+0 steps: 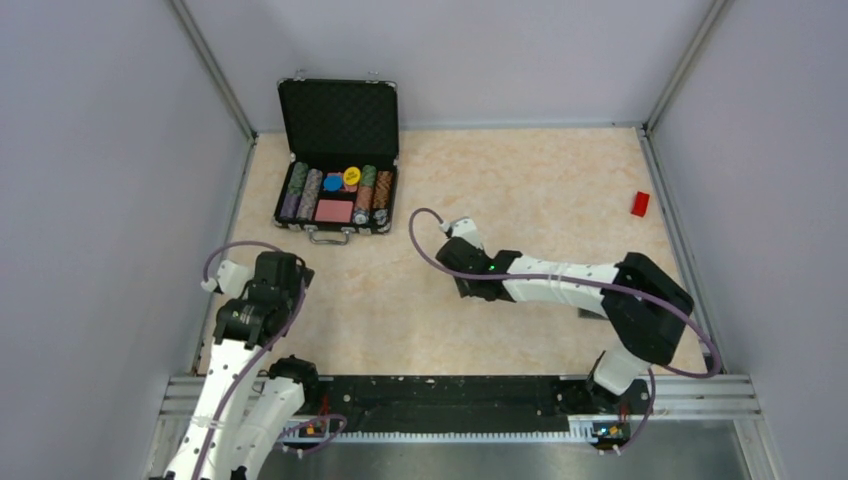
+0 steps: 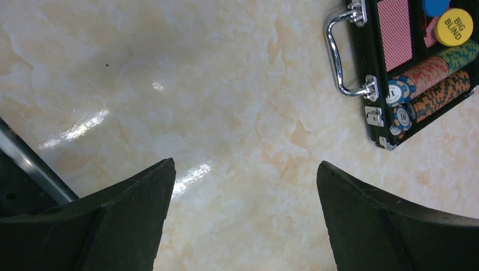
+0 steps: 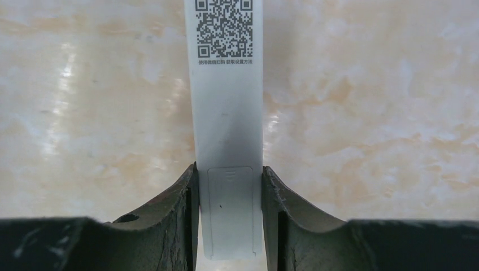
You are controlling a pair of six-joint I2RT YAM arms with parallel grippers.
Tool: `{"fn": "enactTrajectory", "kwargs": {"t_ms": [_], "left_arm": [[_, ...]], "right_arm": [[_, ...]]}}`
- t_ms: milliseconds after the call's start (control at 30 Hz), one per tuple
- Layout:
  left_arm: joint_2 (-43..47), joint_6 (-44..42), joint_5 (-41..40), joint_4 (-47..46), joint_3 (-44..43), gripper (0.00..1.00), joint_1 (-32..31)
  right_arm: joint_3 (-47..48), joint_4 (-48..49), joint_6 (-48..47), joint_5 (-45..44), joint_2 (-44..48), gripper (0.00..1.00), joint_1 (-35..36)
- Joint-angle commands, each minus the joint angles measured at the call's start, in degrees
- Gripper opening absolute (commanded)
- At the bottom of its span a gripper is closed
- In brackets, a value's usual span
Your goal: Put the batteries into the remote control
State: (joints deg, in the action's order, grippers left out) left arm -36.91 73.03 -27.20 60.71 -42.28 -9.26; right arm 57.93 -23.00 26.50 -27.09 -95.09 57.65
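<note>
Beige marbled bench [image 1: 520, 190], grey walls [image 1: 90, 200] on 3 sides. Nearest, L side: left end effector [image 2: 245, 169] spread wide open above bare bench, case handle [image 2: 339, 53] at upper R of its wrist view. Mid-bench: right end effector [image 3: 229, 175] clamped shut on remote control [image 3: 226, 113], fingers [image 3: 181, 214] pinching both long edges at its near end; back side up, cover panel [image 3: 230, 209] w/ grip ridges flush btwn fingers, QR label [image 3: 224, 28] toward far end; resting on bench or just above – can't tell. Far L: open black chip case [image 1: 338, 165] w/ chip rows, pink card decks, yellow "BIG BLIND" disc [image 2: 453, 26]. Far R by wall: small red block [image 1: 640, 203].
</note>
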Motion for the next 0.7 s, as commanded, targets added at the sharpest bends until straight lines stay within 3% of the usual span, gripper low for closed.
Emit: {"fn": "enactTrajectory", "kwargs": {"t_ms": [0, 167, 267, 467, 667], "left_arm": [[0.56, -5.48, 5.46, -6.94, 1.04, 0.99, 0.03], [3.12, -12.57, 12.63, -13.20, 2.06, 0.99, 0.03], [3.03, -15.85, 17.48, -14.62, 1.68, 0.99, 0.03], [-1.50, -20.60, 26.06, -10.86, -2.63, 0.98, 0.03], [-3.70, -26.94, 30.68, -5.23, -11.83, 0.99, 0.03]], "right_arm": [[-6.40, 7.24, -4.05, 2.55, 5.51, 0.29, -4.64], [-8.15, 8.58, -5.99, 3.35, 5.46, 0.30, -7.50], [-8.13, 8.45, -5.19, 4.37, 5.02, 0.36, -8.53], [-5.08, 3.31, -1.00, 5.98, 7.95, 0.72, -9.08], [-4.75, -3.46, 2.38, 3.21, 20.36, 0.90, -9.13]]}}
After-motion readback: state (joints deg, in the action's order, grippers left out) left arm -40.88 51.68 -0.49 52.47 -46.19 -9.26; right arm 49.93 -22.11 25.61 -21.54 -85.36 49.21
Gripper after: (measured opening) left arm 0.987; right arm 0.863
